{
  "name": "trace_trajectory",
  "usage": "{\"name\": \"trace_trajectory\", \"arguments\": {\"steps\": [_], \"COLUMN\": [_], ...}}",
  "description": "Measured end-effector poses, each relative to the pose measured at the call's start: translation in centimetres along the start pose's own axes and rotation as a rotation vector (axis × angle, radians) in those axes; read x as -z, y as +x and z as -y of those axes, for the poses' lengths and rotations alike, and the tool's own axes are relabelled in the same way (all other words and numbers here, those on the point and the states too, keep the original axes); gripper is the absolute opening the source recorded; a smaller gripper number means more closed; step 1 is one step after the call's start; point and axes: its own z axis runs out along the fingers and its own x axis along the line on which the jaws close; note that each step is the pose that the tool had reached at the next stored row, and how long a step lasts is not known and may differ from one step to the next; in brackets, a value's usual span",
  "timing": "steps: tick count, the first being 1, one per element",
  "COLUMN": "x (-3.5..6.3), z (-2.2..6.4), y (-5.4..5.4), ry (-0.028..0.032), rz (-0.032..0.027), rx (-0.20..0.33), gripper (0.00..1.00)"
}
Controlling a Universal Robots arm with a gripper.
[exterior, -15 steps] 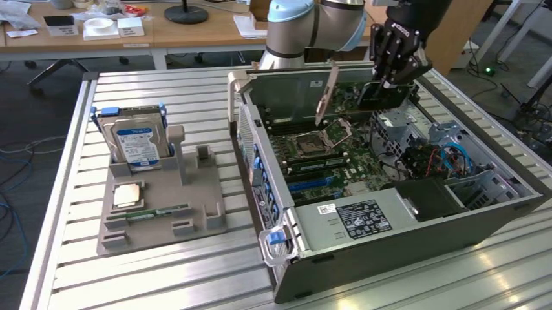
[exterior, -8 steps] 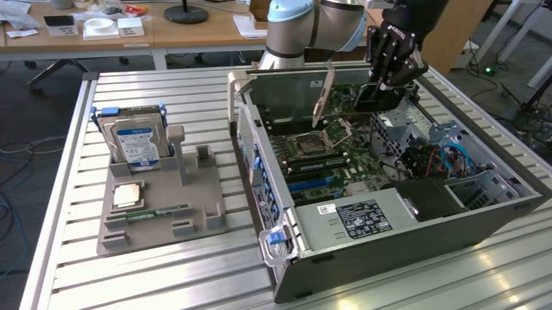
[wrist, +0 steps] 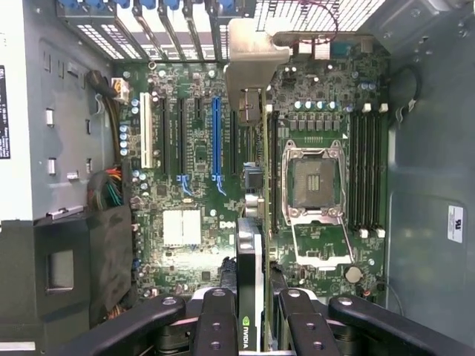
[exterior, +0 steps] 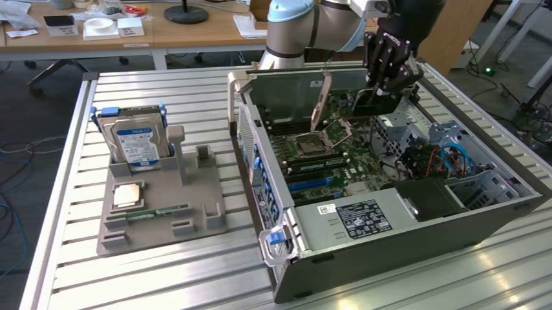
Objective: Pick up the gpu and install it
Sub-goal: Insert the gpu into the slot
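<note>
My gripper [exterior: 386, 87] hangs over the open computer case [exterior: 483, 213], shut on the gpu [exterior: 376, 103], a dark card that sticks down from the fingers above the motherboard. In the wrist view the gpu [wrist: 252, 245] shows edge-on between the black fingers [wrist: 215, 319], its silver end bracket [wrist: 256, 59] toward the case's slotted rear wall. The card's edge lies over the motherboard [wrist: 193, 148], between the blue expansion slot [wrist: 216, 137] and the open CPU socket [wrist: 315, 182]. It is above the board, not seated in a slot.
A grey holder [exterior: 164, 219] on the slatted metal table [exterior: 172, 278] carries an upright hard drive [exterior: 136, 142], a RAM stick [exterior: 159, 212] and a small chip [exterior: 128, 194]. In the case are a power supply [exterior: 362, 216], drive cages and cables [exterior: 448, 155]. Desks stand behind.
</note>
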Motion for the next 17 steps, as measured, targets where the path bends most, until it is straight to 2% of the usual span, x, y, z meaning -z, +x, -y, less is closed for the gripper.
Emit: {"name": "trace_trajectory", "arguments": {"steps": [3,7,17], "x": [-0.29,-0.34,-1.58], "z": [-0.30,-0.36,-0.80], "y": [0.0,0.0,0.0], "ry": [0.0084,0.0086,0.0096], "rz": [0.0006,0.0006,0.0007], "rx": [0.001,0.001,0.005], "gripper": [0.27,0.27,0.27]}}
